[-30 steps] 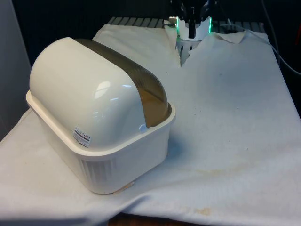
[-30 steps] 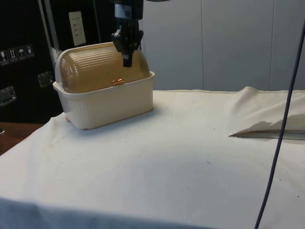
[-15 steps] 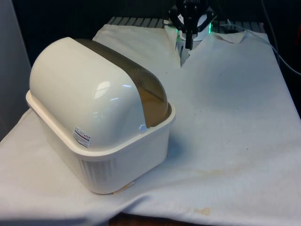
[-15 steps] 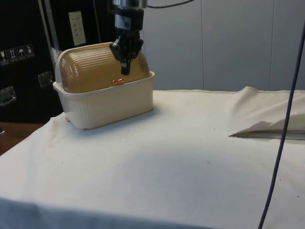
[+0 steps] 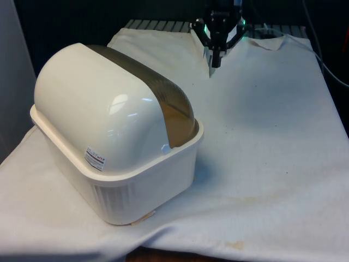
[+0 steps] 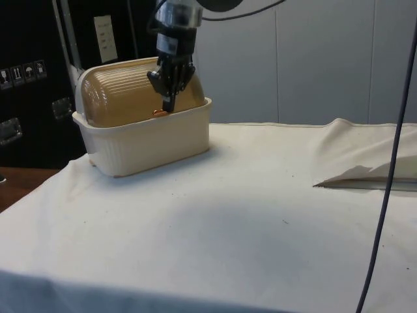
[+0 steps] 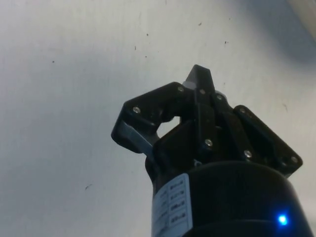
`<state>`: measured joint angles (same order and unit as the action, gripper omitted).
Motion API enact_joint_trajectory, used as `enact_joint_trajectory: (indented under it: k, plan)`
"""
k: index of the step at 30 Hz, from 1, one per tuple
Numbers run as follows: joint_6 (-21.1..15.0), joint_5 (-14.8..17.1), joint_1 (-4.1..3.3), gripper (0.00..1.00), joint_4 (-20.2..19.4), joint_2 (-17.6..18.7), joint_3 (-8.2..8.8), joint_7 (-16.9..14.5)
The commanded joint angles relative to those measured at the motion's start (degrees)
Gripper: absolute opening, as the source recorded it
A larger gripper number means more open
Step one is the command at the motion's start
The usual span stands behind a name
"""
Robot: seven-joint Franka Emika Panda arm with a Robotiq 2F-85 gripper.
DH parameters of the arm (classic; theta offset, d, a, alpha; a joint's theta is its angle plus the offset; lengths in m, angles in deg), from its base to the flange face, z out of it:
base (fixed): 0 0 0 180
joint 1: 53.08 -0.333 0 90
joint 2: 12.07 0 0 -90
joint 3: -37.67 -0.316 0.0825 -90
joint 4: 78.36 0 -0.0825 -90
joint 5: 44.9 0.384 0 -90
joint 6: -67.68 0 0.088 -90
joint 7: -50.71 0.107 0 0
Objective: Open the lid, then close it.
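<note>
Your gripper [image 6: 169, 104] has its fingers pressed together, empty. Aim its tip under the handle [image 6: 160, 112]. Then push the lid [image 6: 133, 91] up slowly.

Bread box [image 5: 117, 147] lid handle hidden in front view; gripper [image 5: 216, 61] top perhaps cropped.

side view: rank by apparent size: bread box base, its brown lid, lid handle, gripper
1. Cream bread box base and brown ribbed lid: similar, so no ranking between them.
2. Gripper, fingers together.
3. Small orange lid handle.
</note>
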<state>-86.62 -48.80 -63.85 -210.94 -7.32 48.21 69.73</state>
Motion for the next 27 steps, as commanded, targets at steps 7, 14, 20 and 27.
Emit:
enact_joint_trajectory:
  k: [7, 14, 20, 27]
  plan:
    - [-4.5, -1.3, 0.06, 0.00, -0.9, 1.7, 0.57, 2.9]
    - [-7.4, -1.5, 0.00, 0.00, -1.7, 3.0, 0.86, 4.3]
    - [-9.9, -1.5, 0.00, 0.00, -2.9, 3.8, 1.26, 5.2]
    - [-12.3, -1.0, 0.11, 0.00, -4.1, 4.3, 1.26, 5.8]
